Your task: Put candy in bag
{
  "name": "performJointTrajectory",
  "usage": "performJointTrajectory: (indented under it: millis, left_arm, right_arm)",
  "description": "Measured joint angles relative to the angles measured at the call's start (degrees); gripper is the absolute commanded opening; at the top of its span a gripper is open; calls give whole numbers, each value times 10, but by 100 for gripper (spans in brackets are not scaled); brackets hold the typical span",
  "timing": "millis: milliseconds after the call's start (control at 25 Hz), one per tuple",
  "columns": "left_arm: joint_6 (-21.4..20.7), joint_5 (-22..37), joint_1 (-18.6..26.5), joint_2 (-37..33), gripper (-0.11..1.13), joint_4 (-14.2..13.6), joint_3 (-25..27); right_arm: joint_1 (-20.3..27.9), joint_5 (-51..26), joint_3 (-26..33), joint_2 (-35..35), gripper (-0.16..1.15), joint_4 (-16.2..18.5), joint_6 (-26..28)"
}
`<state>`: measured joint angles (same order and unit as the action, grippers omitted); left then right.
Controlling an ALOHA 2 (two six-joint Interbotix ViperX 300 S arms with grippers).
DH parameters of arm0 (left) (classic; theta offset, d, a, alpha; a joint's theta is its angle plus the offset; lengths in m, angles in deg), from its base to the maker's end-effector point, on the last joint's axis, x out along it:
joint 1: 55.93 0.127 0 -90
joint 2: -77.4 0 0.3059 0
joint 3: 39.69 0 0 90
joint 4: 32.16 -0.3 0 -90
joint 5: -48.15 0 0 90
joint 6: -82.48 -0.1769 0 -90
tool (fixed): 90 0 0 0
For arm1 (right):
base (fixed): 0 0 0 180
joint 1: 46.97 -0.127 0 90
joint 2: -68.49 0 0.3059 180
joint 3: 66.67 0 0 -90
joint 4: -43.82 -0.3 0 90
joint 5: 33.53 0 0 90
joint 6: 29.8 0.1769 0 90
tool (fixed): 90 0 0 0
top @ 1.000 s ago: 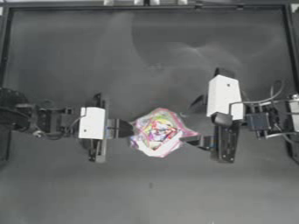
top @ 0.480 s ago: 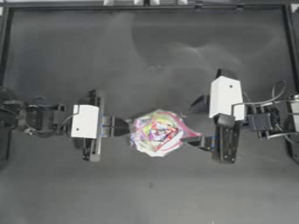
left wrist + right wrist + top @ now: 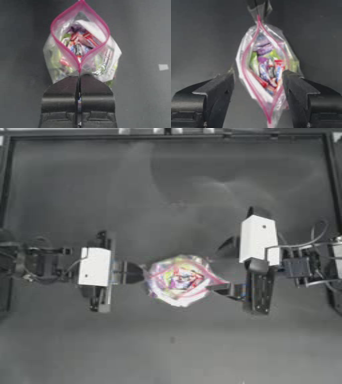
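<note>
- Your left gripper point(image 3: 137, 273) has slid back toward its own side over the last second, and the bag point(image 3: 179, 280) has gone with it, a little leftward on the tabletop point(image 3: 167, 188).
- Its jaws are pressed together on the near end of the pink zip strip point(image 3: 79, 65), as the left wrist view shows. That pull keeps the mouth stretched into an open slit, which suits dropping a sweet in.
- The bag sits between the 2 grippers, mouth up, with multicoloured sweets point(image 3: 80, 42) showing through the plastic.
- Your right gripper point(image 3: 230, 290) has barely shifted. Its jaws are spread, 1 on each side of the bag's near end, with the zip strip running between them in the right wrist view; neither jaw grips anything.
- I can't pick out the single red and whitish candy on the tabletop or in either gripper, so it may already be inside among the others.
</note>
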<state>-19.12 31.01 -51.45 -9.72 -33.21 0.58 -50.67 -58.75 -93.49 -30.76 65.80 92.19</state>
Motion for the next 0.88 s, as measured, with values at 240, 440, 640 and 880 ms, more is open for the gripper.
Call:
performJointTrajectory:
  millis: [240, 440, 640, 880]
  left_arm:
    - [0, 0, 0, -21, 4, 0, 11]
    - [0, 0, 1, -21, 17, -1, 11]
    - [0, 0, 2, -21, 69, 0, 11]
    - [2, -6, 8, -20, 103, 2, 11]
  right_arm:
    - [0, 10, -2, 0, 90, 0, 1]
    - [0, 11, -1, 0, 90, 1, 0]
    - [0, 11, -2, 0, 90, 5, -1]
    - [0, 11, -1, 0, 90, 8, -1]
